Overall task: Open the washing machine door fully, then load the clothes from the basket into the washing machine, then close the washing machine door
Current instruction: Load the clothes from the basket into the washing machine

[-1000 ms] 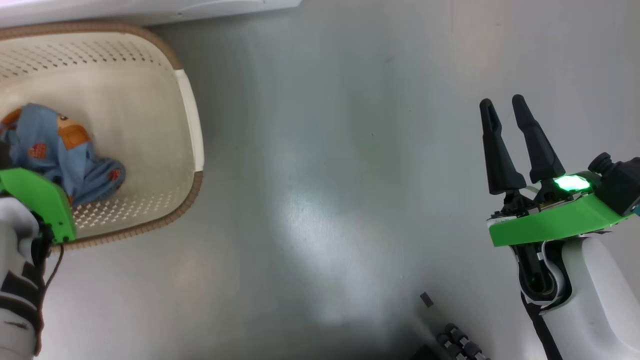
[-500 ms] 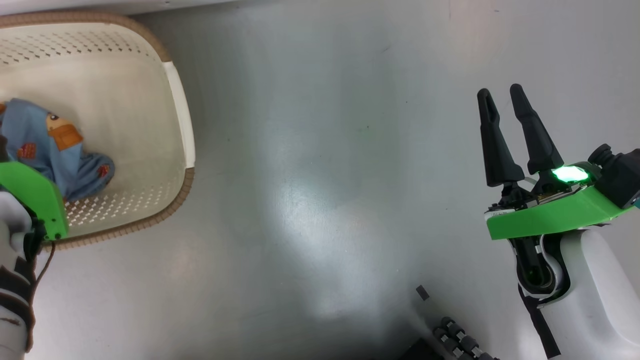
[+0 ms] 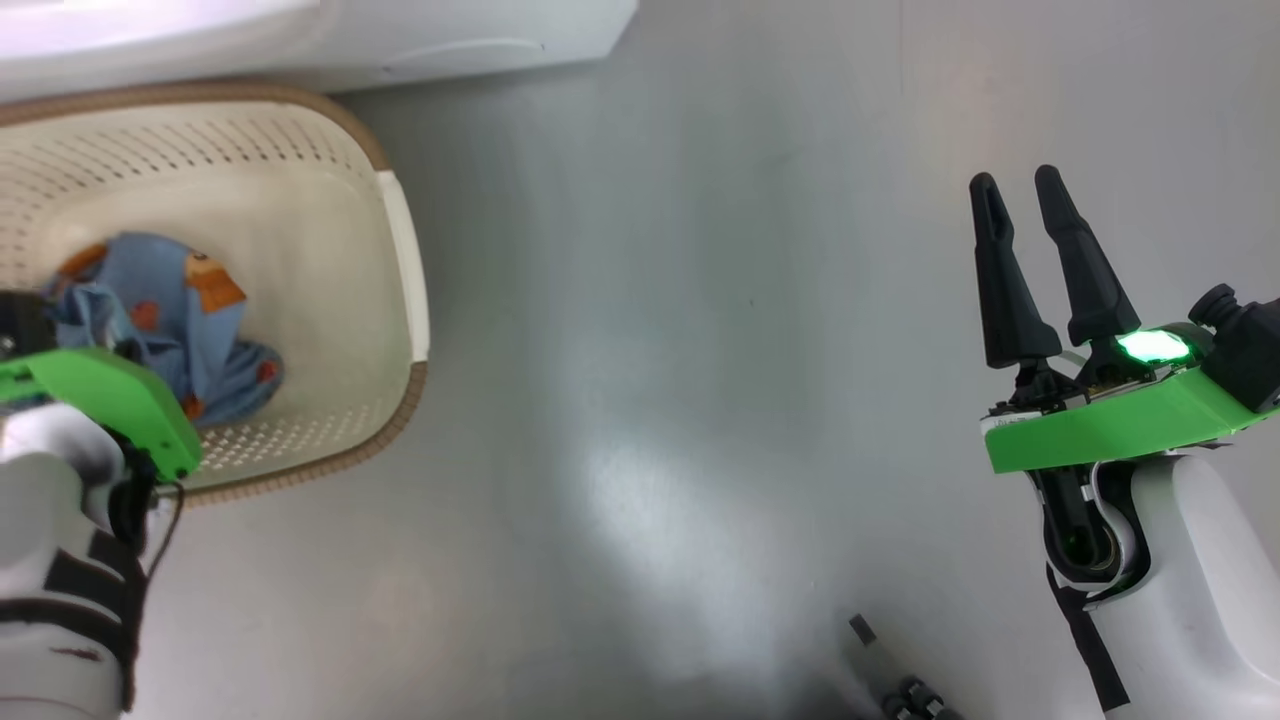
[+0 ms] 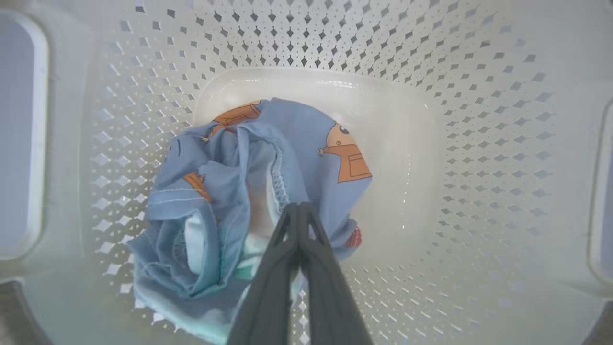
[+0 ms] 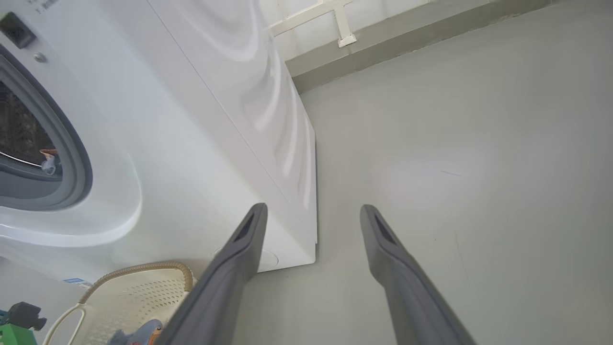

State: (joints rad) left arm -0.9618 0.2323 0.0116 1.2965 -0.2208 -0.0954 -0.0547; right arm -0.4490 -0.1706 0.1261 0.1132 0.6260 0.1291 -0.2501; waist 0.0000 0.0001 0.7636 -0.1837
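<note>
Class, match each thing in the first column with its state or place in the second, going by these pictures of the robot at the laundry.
Column one:
1. left gripper
2. right gripper
3. clothes
4. basket

Column two:
A. open, above bare floor
B. standing on the floor beside the washing machine
C. shut on blue fabric
D. bunched up inside the basket

Pairs: 1-C, 2-A, 3-D, 4-B
</note>
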